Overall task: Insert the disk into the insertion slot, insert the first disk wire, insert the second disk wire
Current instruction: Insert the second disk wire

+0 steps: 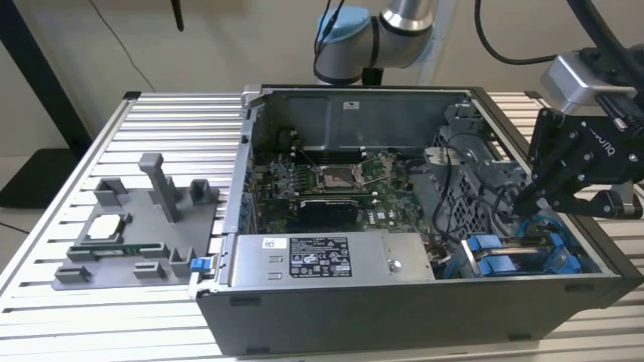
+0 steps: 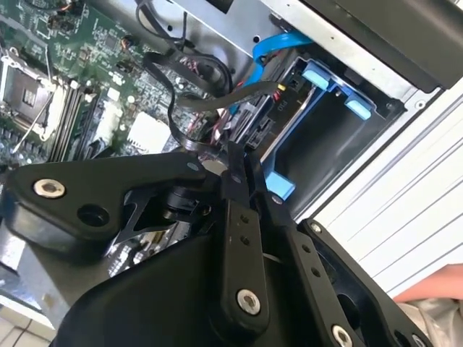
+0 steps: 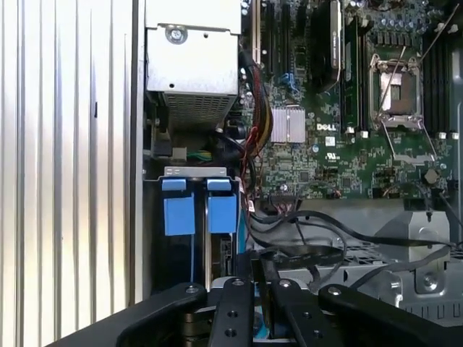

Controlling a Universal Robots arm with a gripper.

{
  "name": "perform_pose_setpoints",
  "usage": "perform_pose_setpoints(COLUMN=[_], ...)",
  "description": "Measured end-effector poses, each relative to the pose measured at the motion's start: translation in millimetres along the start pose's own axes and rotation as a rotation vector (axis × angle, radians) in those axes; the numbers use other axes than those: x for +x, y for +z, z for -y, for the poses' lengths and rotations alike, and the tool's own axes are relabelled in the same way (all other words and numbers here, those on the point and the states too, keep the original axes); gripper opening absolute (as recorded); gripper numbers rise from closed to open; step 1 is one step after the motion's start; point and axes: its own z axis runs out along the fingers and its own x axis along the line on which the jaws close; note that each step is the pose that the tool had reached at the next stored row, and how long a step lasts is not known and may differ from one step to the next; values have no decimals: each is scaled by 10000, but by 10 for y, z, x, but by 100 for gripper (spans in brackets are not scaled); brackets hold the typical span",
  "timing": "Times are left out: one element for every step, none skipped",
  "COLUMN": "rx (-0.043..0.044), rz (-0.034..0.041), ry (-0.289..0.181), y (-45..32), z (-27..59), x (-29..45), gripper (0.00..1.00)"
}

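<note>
My gripper (image 1: pixel 525 202) hangs over the grey drive cage at the exterior view's right end of the open computer case. Its fingers are pressed together in both wrist views (image 2: pixel 242 155) (image 3: pixel 259 264), shut on the end of a flat black disk wire (image 2: pixel 184 134) (image 3: pixel 304 253) that loops back toward the motherboard. The disk's blue caddy (image 1: pixel 503 260) (image 3: pixel 199 213) (image 2: pixel 336 87) sits inside the insertion slot (image 2: pixel 325 144) (image 3: pixel 195 172), with only its blue handles and frame showing. A black plug (image 2: pixel 278 90) with thin wires lies just beyond the fingertips.
The grey power-supply box (image 1: pixel 332 260) fills the case's front. Behind it lies the green motherboard (image 1: pixel 332 181) with its bare socket. A blue cable (image 2: pixel 278 40) runs along the cage wall. A grey fixture (image 1: pixel 141 226) with small parts stands on the slatted table at the exterior view's left.
</note>
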Motion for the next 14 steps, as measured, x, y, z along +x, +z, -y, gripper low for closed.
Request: perform_pose_setpoints(rx=[19, 38, 55, 71, 83, 93, 100, 106, 112, 117, 123, 130, 136, 142], rz=[-2, -7, -12, -19, -27, -36, -49, -59, -67, -72, -77, -81, -88, -93], ry=[-3, -5, -8, -11, -12, -13, -13, -13, -14, -14, -14, -14, -15, -16], y=[11, 23, 33, 43, 52, 59, 66, 73, 80, 88, 96, 104, 112, 119], z=[-1, -3, -3, -3, -3, -3, -3, -3, -2, -1, 0, 1, 2, 3], x=[5, 10, 16, 22, 29, 35, 43, 50, 59, 68, 78, 87, 97, 108], gripper=[0, 0, 0, 0, 0, 0, 0, 0, 0, 0, 0, 0, 0, 0])
